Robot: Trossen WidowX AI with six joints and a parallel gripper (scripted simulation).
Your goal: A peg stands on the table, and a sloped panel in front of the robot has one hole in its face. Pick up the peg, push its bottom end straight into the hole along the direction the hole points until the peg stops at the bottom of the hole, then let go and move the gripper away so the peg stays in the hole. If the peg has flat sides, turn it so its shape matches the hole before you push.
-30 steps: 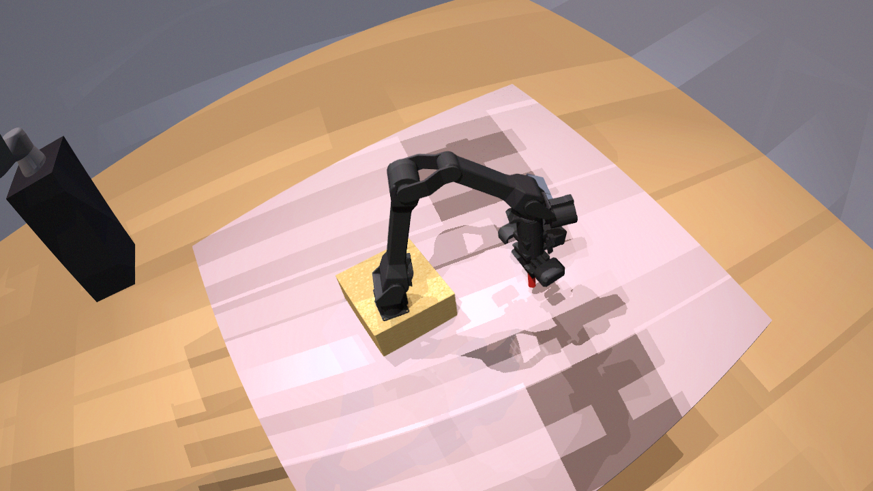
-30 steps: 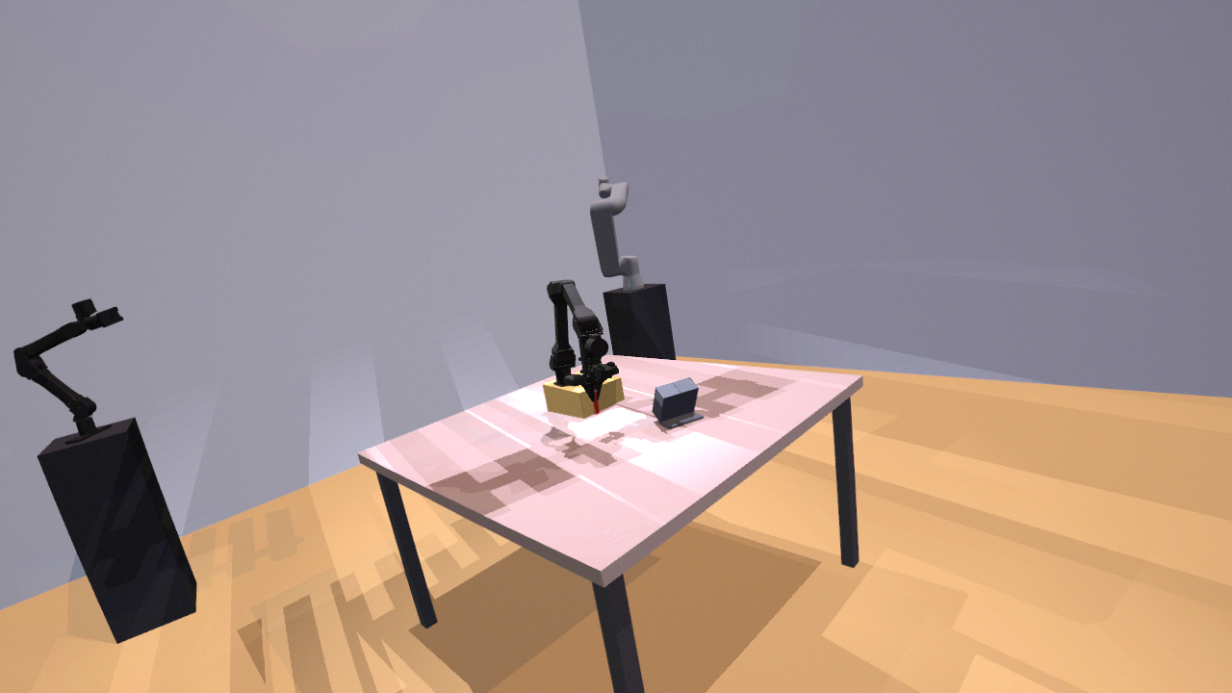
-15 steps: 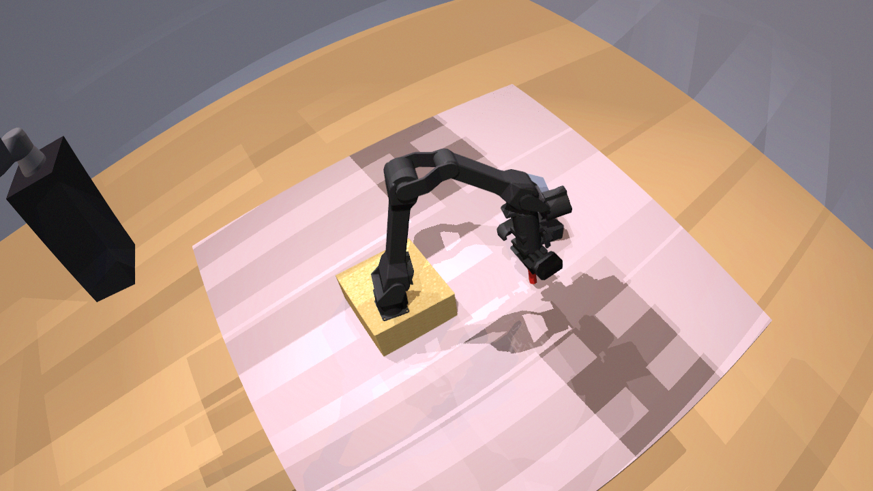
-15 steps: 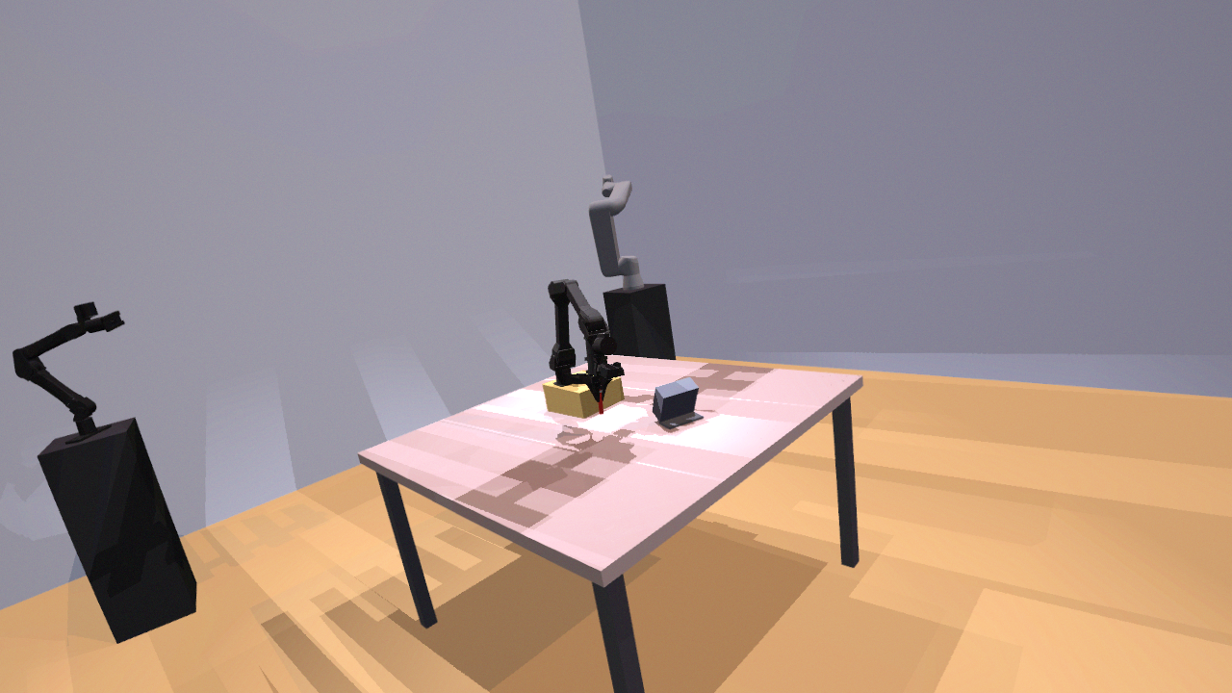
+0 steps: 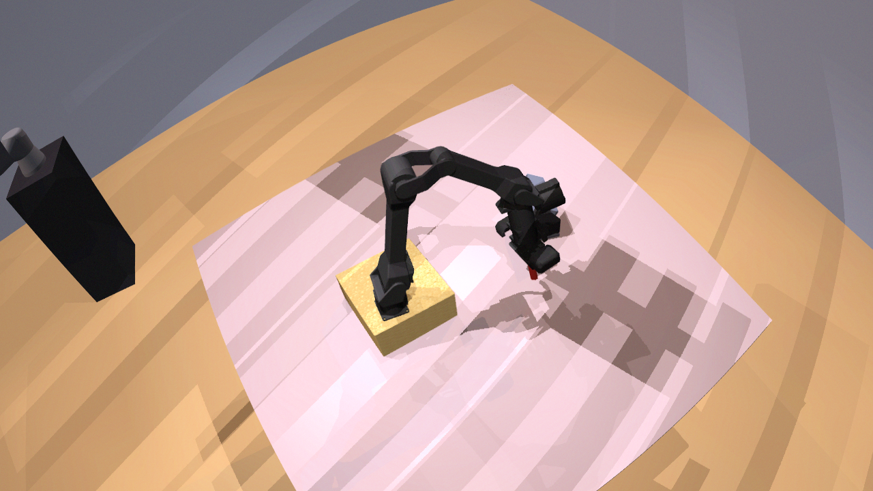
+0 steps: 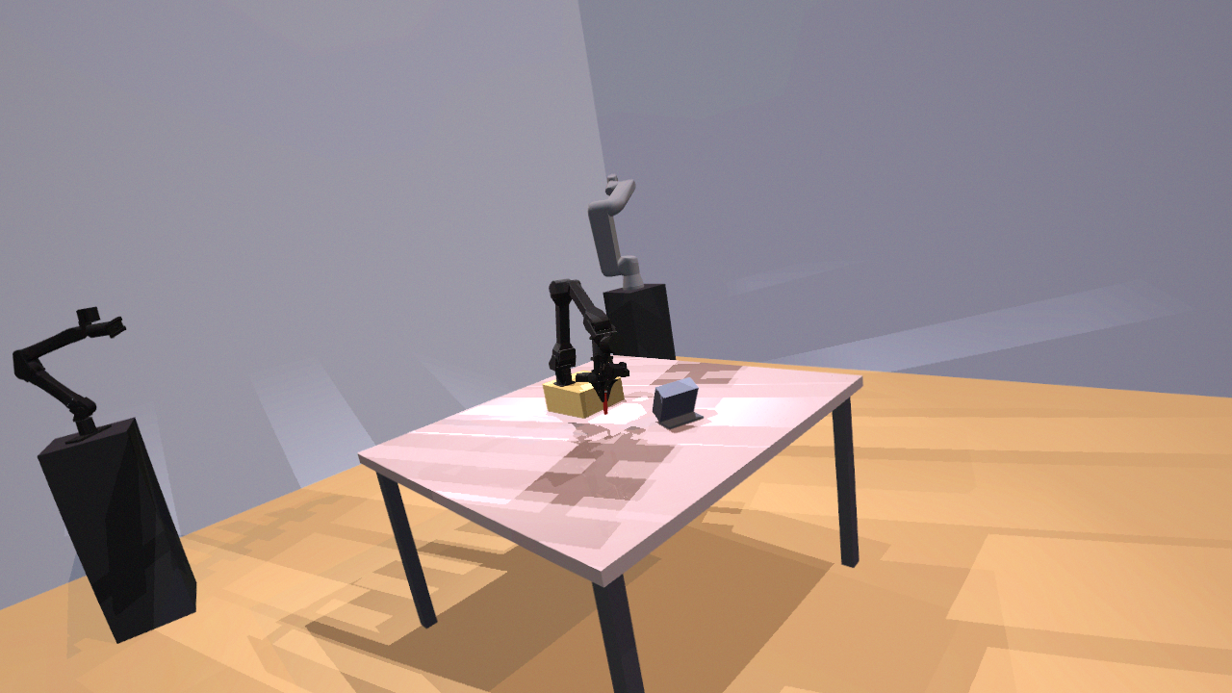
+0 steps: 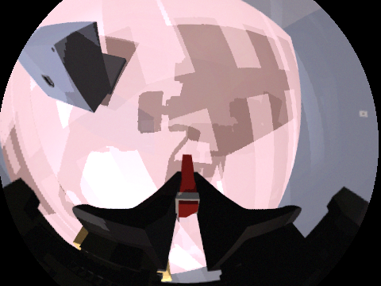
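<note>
My gripper [image 6: 604, 393] [image 7: 186, 175] is shut on the red peg [image 5: 533, 274] [image 6: 605, 403] [image 7: 187, 175]. The peg points downward from the fingertips, with its lower end in the air above the table. A grey band shows around its upper part in the wrist view. The blue-grey block with the sloped panel [image 5: 535, 179] [image 6: 675, 401] [image 7: 36, 52] stands apart from the peg, at the upper left in the wrist view. Its hole [image 7: 48, 80] is a small dark slot in the light face. In the top view the arm hides most of the block and the fingertips.
The pink table [image 5: 427, 391] [image 6: 731, 448] carries the yellow base block [image 5: 421, 317] [image 6: 566, 399] under my arm. A dark flat foot [image 6: 686, 421] [image 7: 115, 71] sticks out behind the panel block. Two other arms stand on black pedestals [image 6: 120, 534] [image 6: 641, 322] off the table.
</note>
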